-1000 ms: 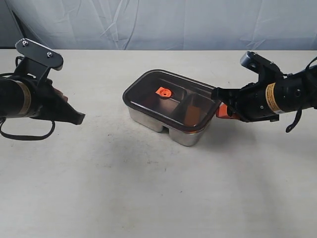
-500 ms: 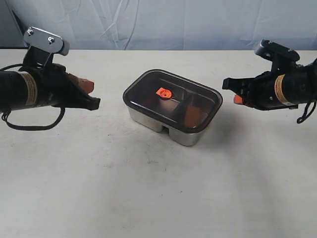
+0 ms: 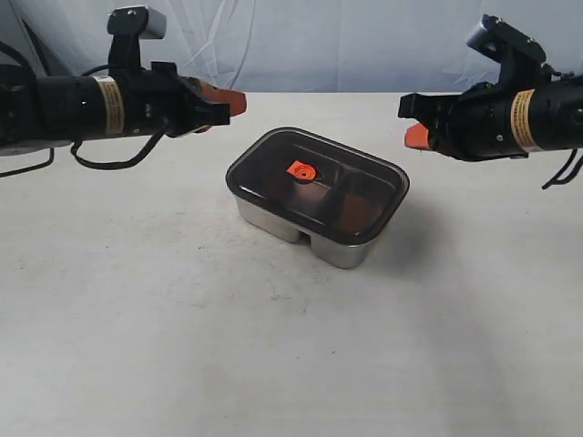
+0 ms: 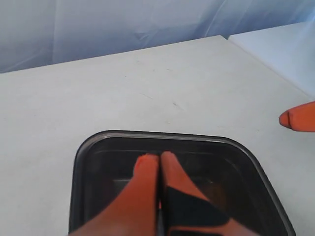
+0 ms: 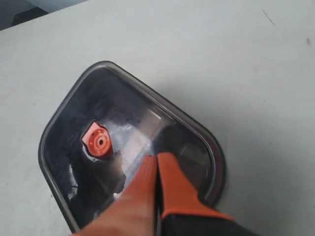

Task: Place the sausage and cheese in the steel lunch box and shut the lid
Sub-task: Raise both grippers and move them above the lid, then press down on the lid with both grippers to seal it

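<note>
The steel lunch box point(image 3: 273, 223), shiny with rounded corners, sits low between the two sets of fingertips, apart from both. The dark smoky lid point(image 3: 319, 187) covers it, with the orange valve point(image 3: 300, 170) nearer the left fingers. A reddish blur point(image 3: 355, 211) shows under the lid; what lies inside cannot be told. The left gripper point(image 4: 159, 162) and right gripper point(image 5: 156, 162) each have their fingers pressed together, holding nothing. Below them is the white table point(image 3: 182, 319), with a pale cloth point(image 3: 319, 45) behind.
</note>
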{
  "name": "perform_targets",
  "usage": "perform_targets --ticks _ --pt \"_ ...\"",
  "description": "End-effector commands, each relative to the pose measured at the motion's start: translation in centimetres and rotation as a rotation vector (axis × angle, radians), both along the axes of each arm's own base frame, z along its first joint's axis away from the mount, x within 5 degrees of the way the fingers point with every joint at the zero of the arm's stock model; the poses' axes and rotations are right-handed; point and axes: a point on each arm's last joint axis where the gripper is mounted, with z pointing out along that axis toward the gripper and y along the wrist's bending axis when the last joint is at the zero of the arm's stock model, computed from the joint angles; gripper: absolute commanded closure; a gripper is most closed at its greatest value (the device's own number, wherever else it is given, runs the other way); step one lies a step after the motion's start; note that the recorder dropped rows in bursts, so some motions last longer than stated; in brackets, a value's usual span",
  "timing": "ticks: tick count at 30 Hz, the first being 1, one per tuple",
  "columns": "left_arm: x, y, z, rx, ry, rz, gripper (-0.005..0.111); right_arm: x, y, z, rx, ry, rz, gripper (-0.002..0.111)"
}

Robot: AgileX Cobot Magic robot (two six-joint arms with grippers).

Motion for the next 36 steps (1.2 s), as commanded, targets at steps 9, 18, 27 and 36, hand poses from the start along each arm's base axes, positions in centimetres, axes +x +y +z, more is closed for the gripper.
perform_targets --ticks 9,18,27,36 --pt "3.6 -2.2 -2.2 0.031 0.155 -0.178 0.107 2.4 4.6 -1.8 0.014 0.04 0.093 0.109" --pt "3.7 -2.4 -5.5 0.114 0.253 -0.26 0.107 2.6 5.7 -5.6 -0.048 0.116 0.092 0.109" --pt "4.1 -1.9 -7.0 0.152 0.344 -0.157 0.107 2.9 5.5 -6.1 -0.075 0.107 0.063 0.109" --pt "4.0 -2.0 -9.3 0.125 0.449 -0.158 0.107 2.9 5.5 -7.5 -0.088 0.144 0.065 0.109"
